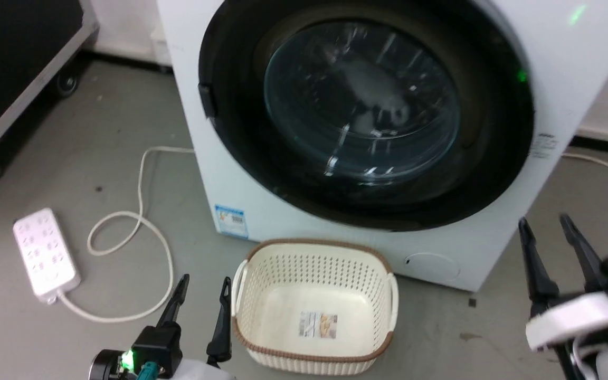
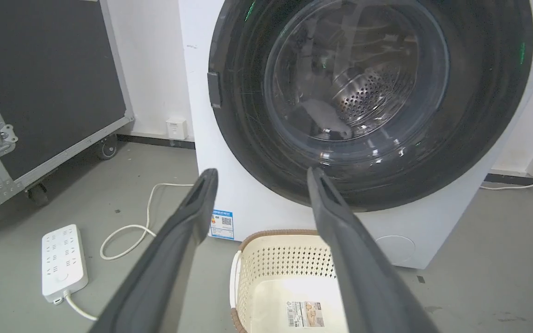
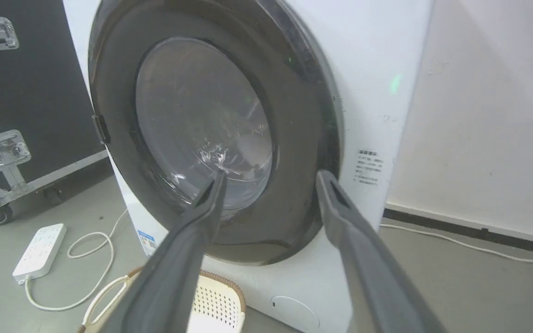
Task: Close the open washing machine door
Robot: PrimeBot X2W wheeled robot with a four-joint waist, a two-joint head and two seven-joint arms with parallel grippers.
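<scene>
Seen: washing machine door [image 1: 362, 105] flush against washing machine [image 1: 283, 216] front. Low down, left gripper [image 1: 205, 278] and right gripper [image 1: 543, 219] both spread wide, empty, clear of door. Cream basket [image 1: 314, 264] on floor just before it.

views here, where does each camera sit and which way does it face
Head view: on the head, looking down at door, basket, left gripper, right gripper.
Left wrist view: along its fingers, facing the door squarely.
Right wrist view: along its fingers, facing the door at an angle from the right.
Both wrist views share the door, basket and power strip.
</scene>
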